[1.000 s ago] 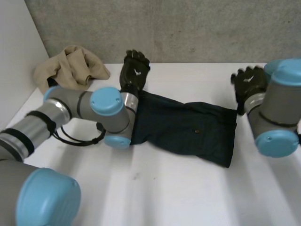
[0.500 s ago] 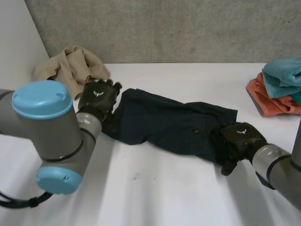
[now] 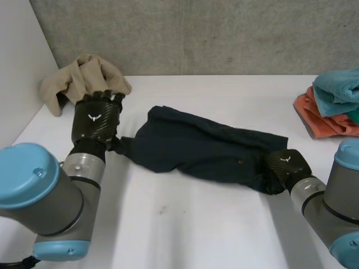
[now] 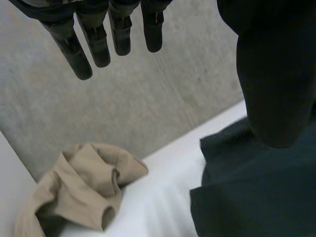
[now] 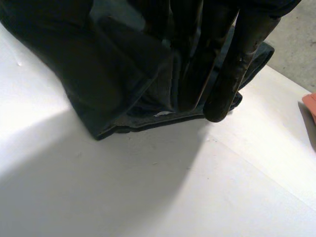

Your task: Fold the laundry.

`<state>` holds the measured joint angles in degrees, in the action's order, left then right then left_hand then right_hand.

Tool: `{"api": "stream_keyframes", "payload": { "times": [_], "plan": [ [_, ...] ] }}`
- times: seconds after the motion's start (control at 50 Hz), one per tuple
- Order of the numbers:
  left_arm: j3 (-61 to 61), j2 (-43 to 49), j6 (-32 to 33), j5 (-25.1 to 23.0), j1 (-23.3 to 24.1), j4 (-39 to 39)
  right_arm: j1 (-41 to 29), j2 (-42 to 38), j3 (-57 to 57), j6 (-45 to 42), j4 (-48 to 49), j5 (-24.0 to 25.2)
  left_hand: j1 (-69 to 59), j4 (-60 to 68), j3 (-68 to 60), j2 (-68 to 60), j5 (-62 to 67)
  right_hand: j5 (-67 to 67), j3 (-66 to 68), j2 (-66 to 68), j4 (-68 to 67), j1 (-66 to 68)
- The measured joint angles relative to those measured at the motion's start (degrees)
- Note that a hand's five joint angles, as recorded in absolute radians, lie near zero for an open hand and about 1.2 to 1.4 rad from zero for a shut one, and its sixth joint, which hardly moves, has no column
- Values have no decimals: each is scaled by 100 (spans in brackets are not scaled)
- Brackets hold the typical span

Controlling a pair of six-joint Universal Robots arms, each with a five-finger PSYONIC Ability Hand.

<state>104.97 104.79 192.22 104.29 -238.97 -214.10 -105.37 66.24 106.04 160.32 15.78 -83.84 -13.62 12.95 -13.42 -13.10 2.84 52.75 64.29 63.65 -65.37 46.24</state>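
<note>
A dark navy garment (image 3: 207,148) lies stretched across the middle of the white table (image 3: 185,224). My left hand (image 3: 95,120) is at its left end, fingers (image 4: 98,39) straight and spread in the air, pointing toward the beige cloth. Its thumb (image 4: 276,89) hangs over the dark garment (image 4: 256,197). My right hand (image 3: 286,167) sits at the garment's right near corner. There its fingers (image 5: 237,64) are curled over the hem of the garment (image 5: 128,108), which bunches under them.
A crumpled beige cloth (image 3: 84,81) lies at the back left corner, by the white side wall (image 3: 17,84). Folded teal and orange towels (image 3: 334,106) are stacked at the right edge. A concrete wall closes the back.
My right hand has closed its fingers on the garment's right near corner. My left hand has drawn back to the left, off the garment's left end. The garment has bunched slightly.
</note>
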Motion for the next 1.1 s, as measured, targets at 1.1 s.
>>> {"api": "stream_keyframes", "payload": {
  "times": [1.1],
  "plan": [
    [-541, -455, 159, -63, 218, -132, -1960, 75, -1514, -3976, -1441, 2163, 0, 0, 0, 0, -1, -4952, -5217, -5100, 5209, -3485]
  ]
}}
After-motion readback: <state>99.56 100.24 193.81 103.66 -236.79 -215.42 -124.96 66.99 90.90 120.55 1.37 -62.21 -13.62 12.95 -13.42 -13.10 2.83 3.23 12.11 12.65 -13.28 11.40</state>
